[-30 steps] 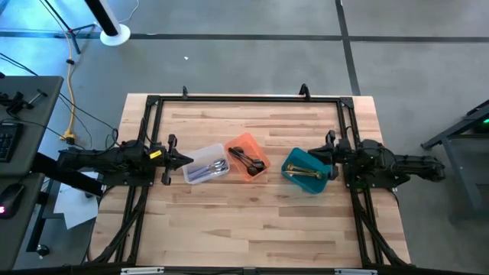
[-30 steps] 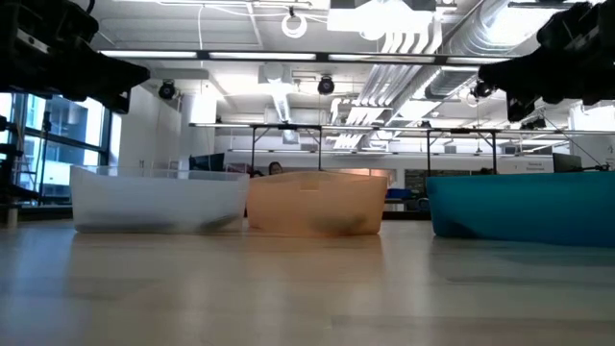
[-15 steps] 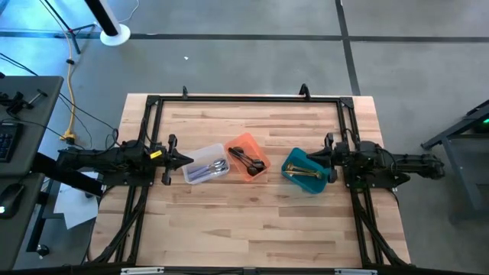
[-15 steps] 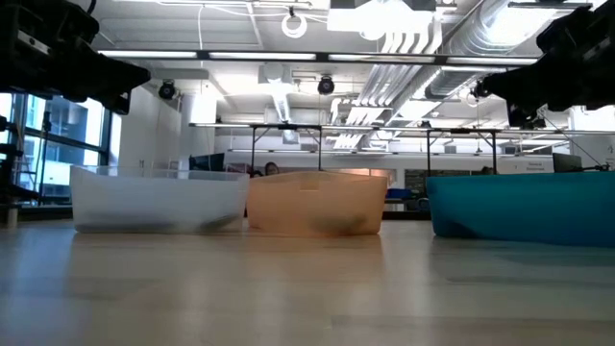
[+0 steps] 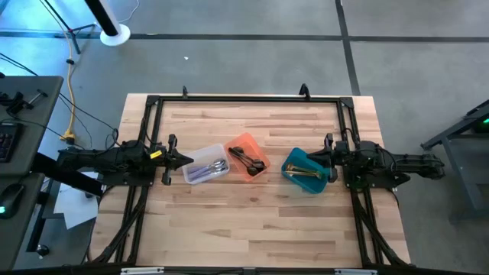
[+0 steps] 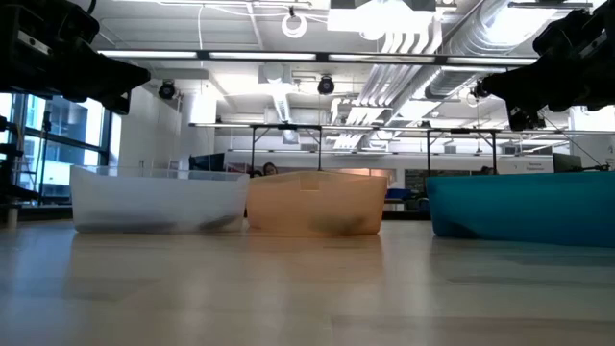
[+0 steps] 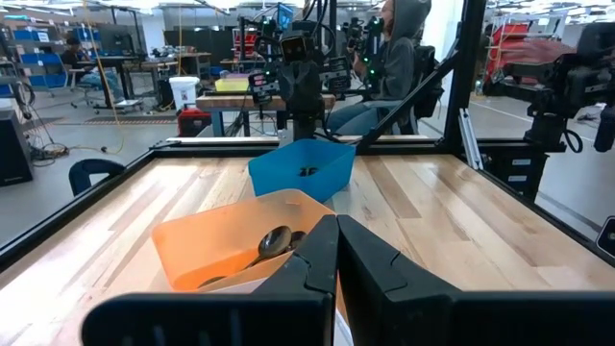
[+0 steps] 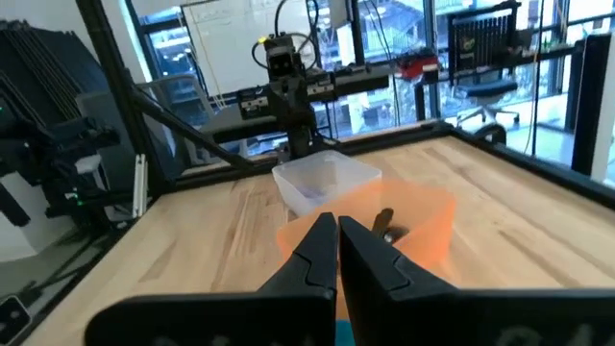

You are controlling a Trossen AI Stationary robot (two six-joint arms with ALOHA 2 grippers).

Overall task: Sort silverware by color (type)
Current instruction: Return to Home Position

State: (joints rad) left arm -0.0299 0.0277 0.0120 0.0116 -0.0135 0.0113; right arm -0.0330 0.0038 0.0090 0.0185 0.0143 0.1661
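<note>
Wooden table (image 5: 252,221), three bins in a row. Left gripper (image 7: 336,226) and right gripper (image 8: 338,223) sit at opposite sides, both clenched, empty. Clear bin (image 5: 195,169) holds silver silverware (image 5: 218,166); orange bin (image 5: 243,143), black silverware (image 5: 249,160); teal bin (image 5: 299,160), gold silverware (image 5: 307,175).

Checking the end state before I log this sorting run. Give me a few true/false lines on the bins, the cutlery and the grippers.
1. The black cutlery lies in the orange bin. True.
2. The gold cutlery lies in the clear bin. False: it lies in the teal bin. The clear bin holds the silver cutlery.
3. The left gripper and the right gripper are both shut and hold nothing. True.
4. Loose cutlery lies on the table outside the bins. False: the high view shows none there.
5. The orange bin stands between the clear and teal ones. True.
</note>
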